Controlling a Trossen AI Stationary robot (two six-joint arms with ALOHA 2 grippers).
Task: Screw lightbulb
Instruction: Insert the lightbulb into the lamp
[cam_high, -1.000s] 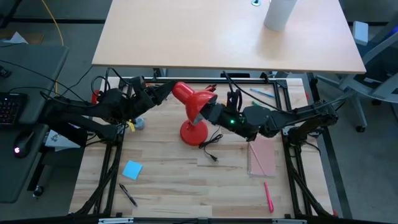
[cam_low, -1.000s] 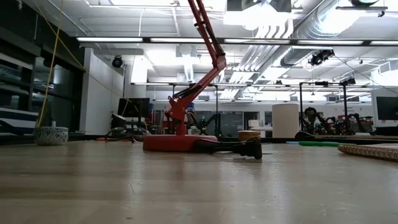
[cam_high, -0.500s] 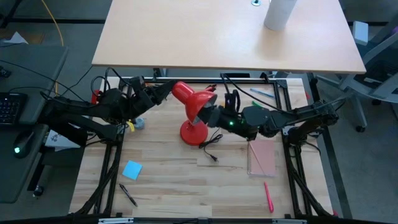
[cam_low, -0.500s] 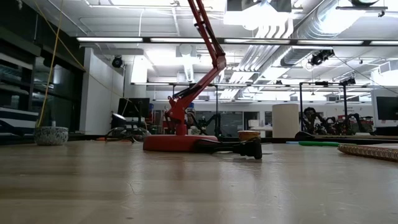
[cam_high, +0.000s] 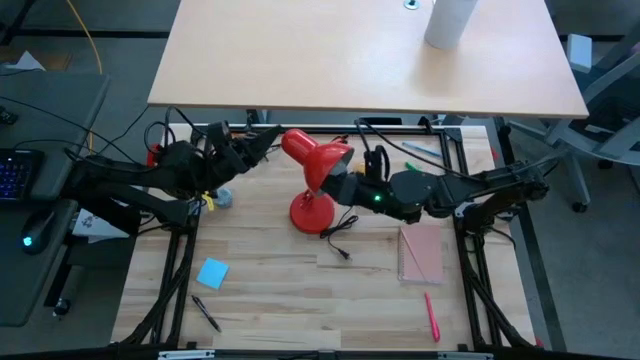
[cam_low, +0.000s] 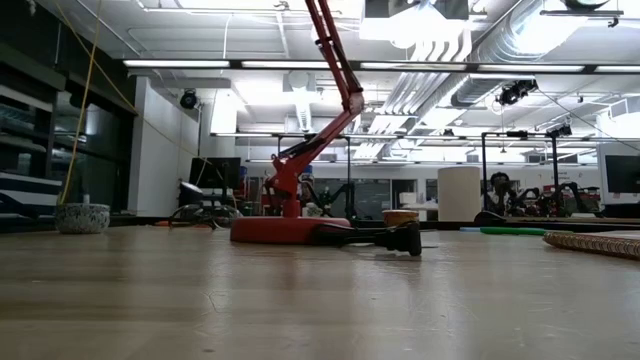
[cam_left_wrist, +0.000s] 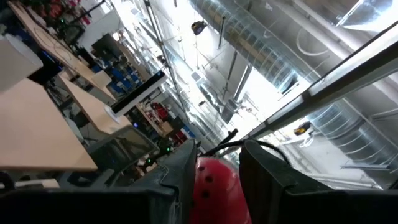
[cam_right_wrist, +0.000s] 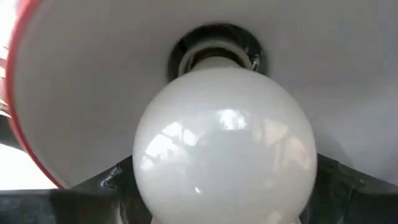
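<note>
A red desk lamp stands on its round base (cam_high: 311, 212) mid-table, and its shade (cam_high: 312, 153) is raised above the base. The white lightbulb (cam_right_wrist: 225, 144) sits in the shade's white inside, its narrow base at the dark socket (cam_right_wrist: 217, 51). My right gripper (cam_high: 336, 184) comes at the shade's mouth from the right and holds the bulb. My left gripper (cam_high: 271, 142) is at the shade's back, from the left, part open. The low view shows only the lamp's base (cam_low: 290, 229) and arm (cam_low: 335, 62). My left gripper has the red rounded back of the shade (cam_left_wrist: 214, 186) just beyond its two fingertips (cam_left_wrist: 179, 180). It comes from the table's left, slanting a little upward. The shade stays raised above the lamp's base. My right gripper pinches the bulb's round globe (cam_right_wrist: 144, 167) between its two fingers (cam_right_wrist: 113, 184), one on each side. It reaches in about level from the table's right. The bulb's narrow base points away from it, into the socket.
The lamp's black cord and plug (cam_high: 340, 243) lie just near of the base. A pink notebook (cam_high: 421, 252) and a red pen (cam_high: 431, 315) lie at the right, a blue note (cam_high: 212, 272) and a dark pen (cam_high: 206, 313) at the near left.
My right gripper has turned at the wrist while staying in place on the bulb. The shade has shifted a little toward the table's right and tipped slightly. The lamp's base has stayed put.
</note>
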